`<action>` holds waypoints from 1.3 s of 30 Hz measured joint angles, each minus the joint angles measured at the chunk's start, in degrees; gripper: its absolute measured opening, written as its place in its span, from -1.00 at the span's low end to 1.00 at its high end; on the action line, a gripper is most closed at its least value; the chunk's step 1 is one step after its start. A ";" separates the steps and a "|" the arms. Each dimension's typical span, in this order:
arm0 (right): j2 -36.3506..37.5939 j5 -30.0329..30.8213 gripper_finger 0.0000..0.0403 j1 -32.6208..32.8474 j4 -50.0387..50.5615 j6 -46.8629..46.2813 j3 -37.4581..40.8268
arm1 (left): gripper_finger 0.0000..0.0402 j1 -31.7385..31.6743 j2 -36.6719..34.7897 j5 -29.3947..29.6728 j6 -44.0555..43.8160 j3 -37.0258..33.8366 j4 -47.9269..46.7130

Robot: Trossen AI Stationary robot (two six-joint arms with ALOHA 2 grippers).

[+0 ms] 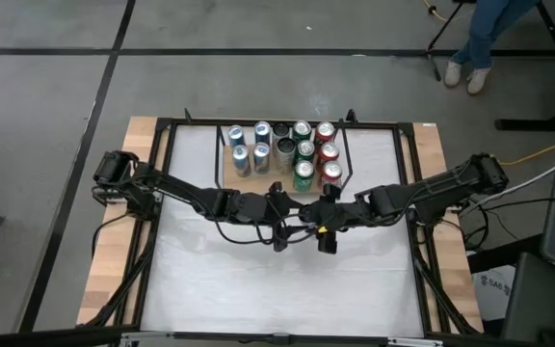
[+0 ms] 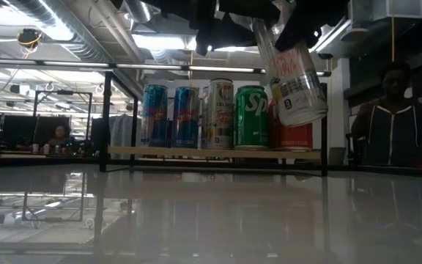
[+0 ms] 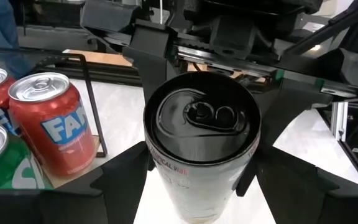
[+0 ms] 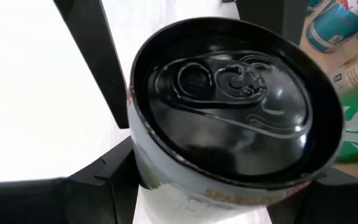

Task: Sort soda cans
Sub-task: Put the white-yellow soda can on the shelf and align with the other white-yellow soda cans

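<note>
**Item: handover of one can above the table** [image 1: 277, 289]

- Left gripper [image 3: 201, 177]: at mid-table, just short of the tray. Fingers lie against both sides of the can, pinching it.
- Can [image 2: 295, 81]: silver-white body, dark top. It hangs tilted, clear of the table, between the two grippers, near the tray's front edge.
- Right gripper [image 4: 222, 186]: meets the left one from the other side. Fingers also close on the can's body, pinching it.
- Tray [image 2: 196, 152]: wooden board in a black frame at the table's far side. Rows, left to right:
  - blue cans [image 1: 238, 136]
  - silver cans [image 1: 283, 146]
  - green cans [image 1: 303, 149]
  - red cans [image 1: 329, 151]
  - All stand upright and close together.

**Step in hand (judged):** passing the can from one arm to the other, before it goes into a row. The silver row looks the likely one.

**Handling notes:**
- One gripper should hold firm until the other's grip is sure, and only then let go.
- The releasing fingers should spread fully and back straight off, so they do not drag the can.
- The can should be brought upright before it is lowered, because it would topple if set down tilted.
- The approach to the tray should be from the front and above. The rows are tight, and a sideways sweep could knock over the green or red cans nearest the grippers
</note>
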State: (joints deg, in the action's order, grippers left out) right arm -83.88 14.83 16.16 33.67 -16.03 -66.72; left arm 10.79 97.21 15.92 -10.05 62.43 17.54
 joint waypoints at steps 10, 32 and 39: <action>-0.01 0.05 0.22 -0.02 -2.50 -0.04 0.09 | 0.38 0.04 0.00 0.22 -0.29 -0.01 1.48; 0.02 0.99 0.22 -0.07 -4.28 0.39 0.07 | 0.27 0.11 0.00 1.73 -0.26 -0.02 3.24; 0.02 0.52 0.28 -0.07 -4.25 0.22 0.07 | 0.12 0.09 0.00 2.08 -0.28 -0.02 3.23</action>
State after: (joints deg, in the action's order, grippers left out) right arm -83.85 15.34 16.10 29.42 -15.81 -66.65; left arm 10.87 97.21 18.00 -10.33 62.41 20.78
